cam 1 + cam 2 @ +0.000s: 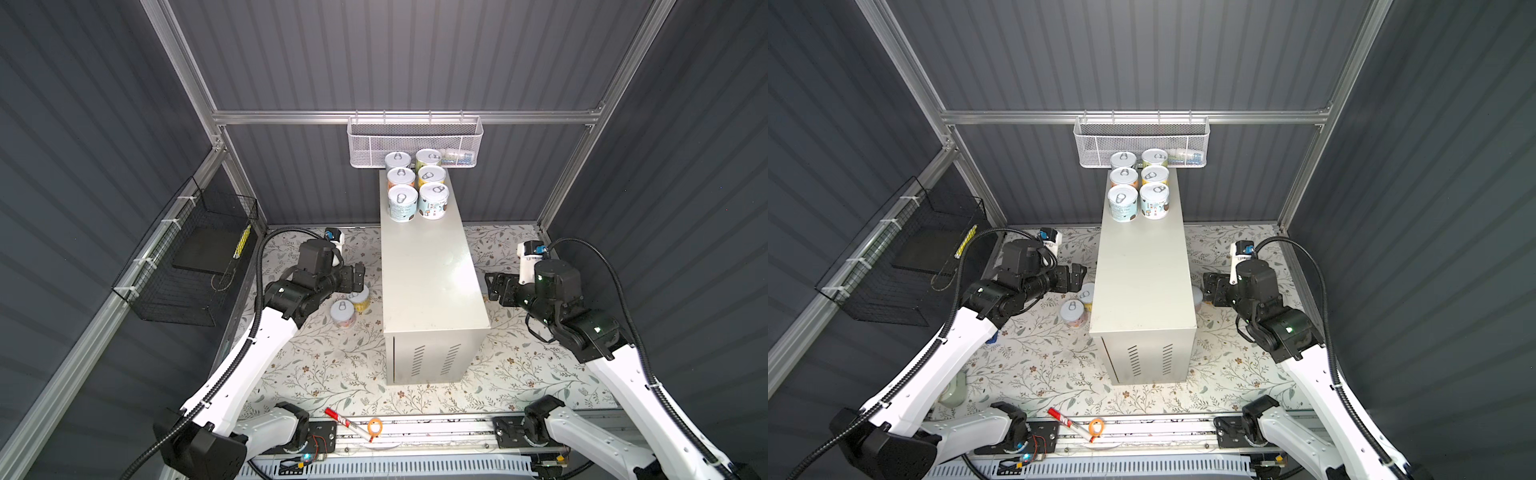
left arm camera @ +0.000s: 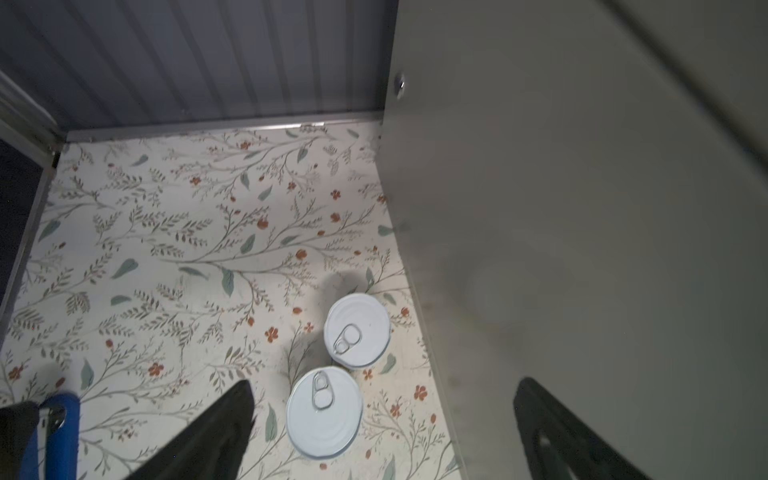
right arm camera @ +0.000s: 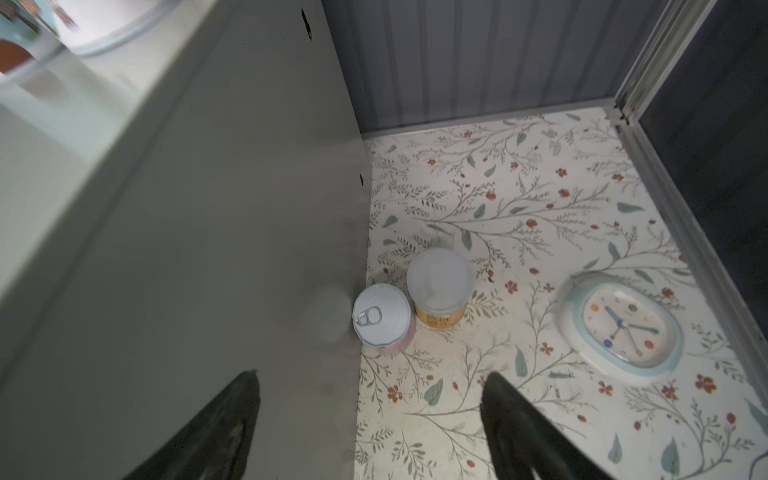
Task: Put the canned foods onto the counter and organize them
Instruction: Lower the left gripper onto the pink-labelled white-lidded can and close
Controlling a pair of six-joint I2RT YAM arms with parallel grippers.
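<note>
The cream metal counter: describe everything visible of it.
The counter is a long cream-beige box, seemingly painted sheet metal, with a flat, faintly glossy top and two sets of slanted vent slits on its near end face. It stands level on the floral surface, running lengthwise to the back wall, its far end below the white mesh basket. Six cans stand upright at that far end, two abreast in three rows; nothing else rests on top.
</note>
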